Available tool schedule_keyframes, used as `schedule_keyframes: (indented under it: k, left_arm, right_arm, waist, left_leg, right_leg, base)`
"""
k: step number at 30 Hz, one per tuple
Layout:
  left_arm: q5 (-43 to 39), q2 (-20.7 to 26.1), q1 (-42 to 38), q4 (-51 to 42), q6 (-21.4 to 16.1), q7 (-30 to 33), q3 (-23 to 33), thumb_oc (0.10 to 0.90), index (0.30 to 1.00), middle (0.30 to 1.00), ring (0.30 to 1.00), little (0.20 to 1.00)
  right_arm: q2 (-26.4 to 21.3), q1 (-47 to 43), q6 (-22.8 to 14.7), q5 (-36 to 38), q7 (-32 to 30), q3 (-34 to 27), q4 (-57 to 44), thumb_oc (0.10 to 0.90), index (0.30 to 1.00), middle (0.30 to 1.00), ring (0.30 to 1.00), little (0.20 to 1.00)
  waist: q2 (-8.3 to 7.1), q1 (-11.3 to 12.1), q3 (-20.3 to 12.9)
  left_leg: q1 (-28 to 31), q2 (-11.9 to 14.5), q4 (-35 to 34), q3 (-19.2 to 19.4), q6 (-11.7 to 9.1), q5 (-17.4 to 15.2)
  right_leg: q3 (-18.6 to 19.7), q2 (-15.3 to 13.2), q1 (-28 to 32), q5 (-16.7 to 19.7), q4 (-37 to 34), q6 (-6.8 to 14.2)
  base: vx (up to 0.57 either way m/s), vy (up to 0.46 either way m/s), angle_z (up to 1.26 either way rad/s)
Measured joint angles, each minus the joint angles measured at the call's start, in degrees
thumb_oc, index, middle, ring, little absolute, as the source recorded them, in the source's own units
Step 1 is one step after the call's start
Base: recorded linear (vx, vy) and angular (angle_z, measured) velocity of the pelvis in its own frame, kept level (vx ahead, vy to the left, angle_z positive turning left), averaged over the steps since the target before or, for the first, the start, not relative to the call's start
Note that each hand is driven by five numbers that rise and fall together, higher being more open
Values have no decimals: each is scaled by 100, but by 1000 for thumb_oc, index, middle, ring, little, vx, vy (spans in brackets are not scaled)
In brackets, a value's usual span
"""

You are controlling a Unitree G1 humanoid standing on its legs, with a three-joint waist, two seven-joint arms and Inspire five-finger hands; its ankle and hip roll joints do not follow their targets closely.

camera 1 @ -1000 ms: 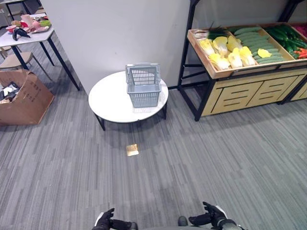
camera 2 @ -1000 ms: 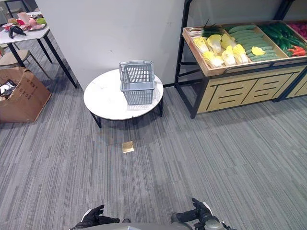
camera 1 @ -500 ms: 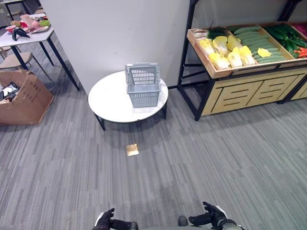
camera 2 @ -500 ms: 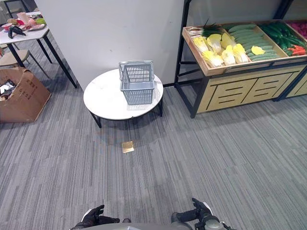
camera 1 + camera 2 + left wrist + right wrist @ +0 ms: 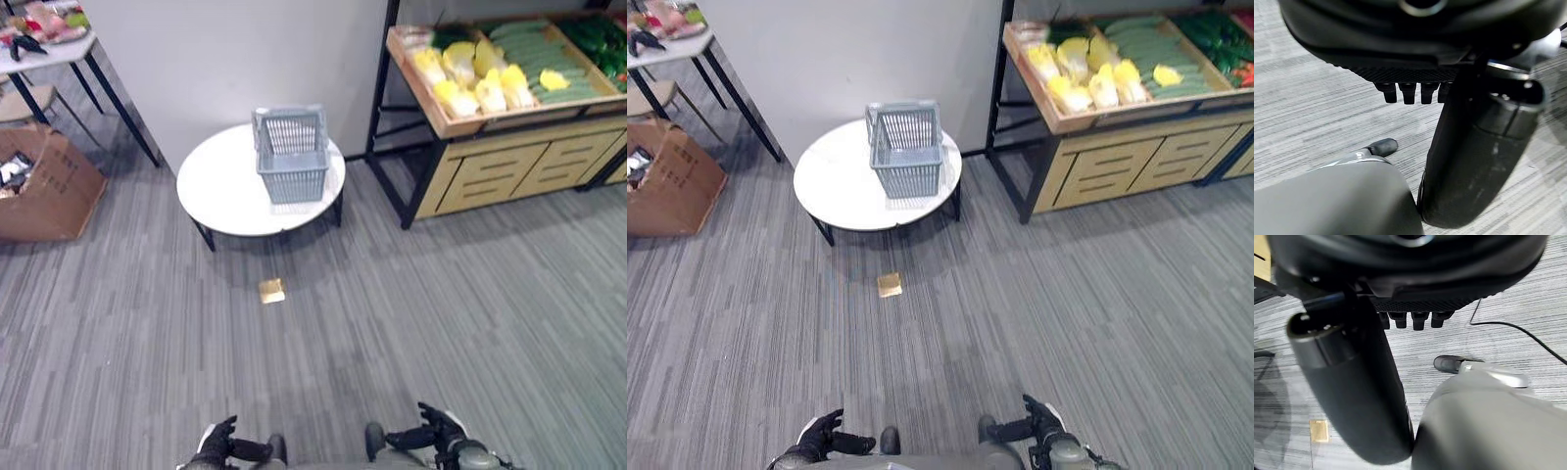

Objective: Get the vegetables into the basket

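Ahead: grey basket (image 5: 291, 154) upright on round white desk (image 5: 225, 186), nothing visible inside. Vegetables (image 5: 475, 78) (yellow + green) lie in wooden shelf crate (image 5: 446, 122), well apart from basket, to its right. Left hand (image 5: 217, 446) & right hand (image 5: 438, 431) well above the floor, fingers relaxed, holding nothing. Small tan square (image 5: 271, 290) on carpet near desk.

Each arm is silver-grey and ends in a dark hand. The left hand (image 5: 217, 443) and the right hand (image 5: 441, 431) are black with a white patch on the back. From close, the palm has a fine dotted texture, and the thumb (image 5: 1484, 147) is a thick, glossy black cylinder.
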Motion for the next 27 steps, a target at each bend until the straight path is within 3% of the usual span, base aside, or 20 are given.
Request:
schedule_keyframes:
  k: [2,5,7,9,12,14,15,17,19,20,21,22,23,25,26,27]
  left_arm:
    - [-38,64,-127,29,-62,3,20,900,1000,1000,1000,1000]
    - [-225,107,-242,16,-95,-3,177,900,1000,1000,1000,1000]
    - [-609,115,-513,26,-93,-38,273,900,1000,1000,1000,1000]
    - [-695,96,-560,62,-53,-38,253,900,1000,1000,1000,1000]
    - [-712,35,-734,61,-69,-13,93,900,1000,1000,1000,1000]
    - [-713,12,-748,15,-65,1,97,900,1000,1000,1000,1000]
    - [-760,-19,-759,3,-69,-11,106,900,1000,1000,1000,1000]
    - [-771,-71,-781,87,-96,-6,186,900,1000,1000,1000,1000]
    - [-774,-111,-785,198,-85,-7,344,900,1000,1000,1000,1000]
    - [-769,-175,-671,266,-48,4,346,900,1000,1000,1000,1000]
    - [-765,-182,-630,262,-44,-2,333,900,1000,1000,1000,1000]
    - [-758,-120,-622,253,-43,-5,292,900,1000,1000,1000,1000]
    - [-718,-14,-569,211,-44,7,116,900,1000,1000,1000,1000]
    - [-586,58,-439,205,-36,12,81,900,1000,1000,1000,1000]
    - [-533,148,-422,164,-55,14,-55,900,1000,1000,1000,1000]
    - [-530,247,-423,77,-51,7,-148,900,1000,1000,1000,1000]
  right_arm:
    - [18,-113,-15,91,-4,-72,9,900,1000,1000,1000,1000]
    - [27,-240,-21,92,-21,-81,18,900,1000,1000,1000,1000]
    - [15,-281,-43,75,-47,-66,21,900,1000,1000,1000,1000]
    - [-31,-328,-42,84,-69,30,43,900,1000,1000,1000,1000]
    - [-44,-392,-4,64,-146,66,30,900,1000,1000,1000,1000]
    - [-57,-374,9,56,-174,76,69,900,1000,1000,1000,1000]
    - [-110,-387,8,25,-177,62,53,900,1000,1000,1000,1000]
    - [-142,-453,18,-37,-174,14,196,900,1000,1000,1000,1000]
    - [-165,-451,10,-82,-178,-52,272,900,1000,1000,1000,1000]
    - [-240,-303,27,-143,-178,0,311,900,1000,1000,1000,1000]
    - [-268,-179,19,-151,-178,6,272,900,1000,1000,1000,1000]
    - [-222,-78,5,-152,-181,42,274,900,1000,1000,1000,1000]
    - [-143,82,13,-141,-156,25,270,900,1000,1000,1000,1000]
    - [-124,112,-8,-140,-189,33,156,900,1000,1000,1000,1000]
    - [-103,130,-21,-144,-225,41,79,900,1000,1000,1000,1000]
    - [-83,99,17,-158,-238,70,19,900,1000,1000,1000,1000]
  waist:
    - [-12,42,171]
    - [-91,146,339]
    - [-438,244,532]
    - [-393,175,549]
    - [-341,218,643]
    - [-265,240,743]
    - [-132,340,759]
    - [-103,399,786]
    - [-54,509,741]
    - [35,528,527]
    - [29,489,467]
    - [-126,485,420]
    - [-318,460,295]
    - [-368,402,233]
    - [-446,372,149]
    - [-541,409,95]
  left_leg:
    - [-199,154,259,-118,-183,-32]
    - [-573,225,941,-335,-350,-82]
    - [-1107,0,2020,-641,-569,198]
    - [-1265,-52,2282,-669,-619,163]
    - [-1386,-49,727,-368,-599,112]
    - [-1404,99,139,-382,-712,259]
    - [-1437,223,-72,-398,-730,259]
    - [-1390,276,-74,-437,-765,239]
    - [-1173,230,35,-404,-685,215]
    - [-916,214,38,-297,-526,100]
    - [-852,112,31,-204,-176,412]
    - [-794,-76,73,-56,-41,285]
    - [-673,-319,91,177,210,126]
    - [-534,-393,110,394,434,124]
    - [-539,-500,250,413,593,-43]
    - [-565,-589,341,485,625,-169]
  right_leg:
    - [-89,136,-270,-328,512,-209]
    - [-175,246,-526,-607,1045,-363]
    - [-221,9,-519,-714,1222,-547]
    - [-243,7,-398,-735,1113,-662]
    - [-200,12,-208,-633,401,-727]
    - [-104,147,27,-339,61,-652]
    - [-31,235,67,-340,63,-657]
    - [172,299,176,-342,-20,-636]
    - [563,256,305,-394,-35,-556]
    - [764,173,386,-455,-106,-416]
    - [793,43,479,-504,-151,-333]
    - [821,-177,479,-596,-104,-339]
    - [791,-446,355,-585,293,-201]
    - [816,-543,38,-768,1154,52]
    - [865,-672,-205,-866,2121,194]
    - [815,-793,-379,-635,2544,255]
  base:
    - [41,-244,23]
    - [61,-176,22]
    - [214,-75,32]
    - [294,42,32]
    - [327,130,17]
    - [401,123,-3]
    - [689,256,-28]
    - [603,291,-59]
    - [325,217,-102]
    - [350,284,-92]
    - [460,370,-81]
    - [296,248,-47]
    - [259,248,-55]
    - [172,218,-38]
    - [205,271,-10]
    - [307,378,-9]
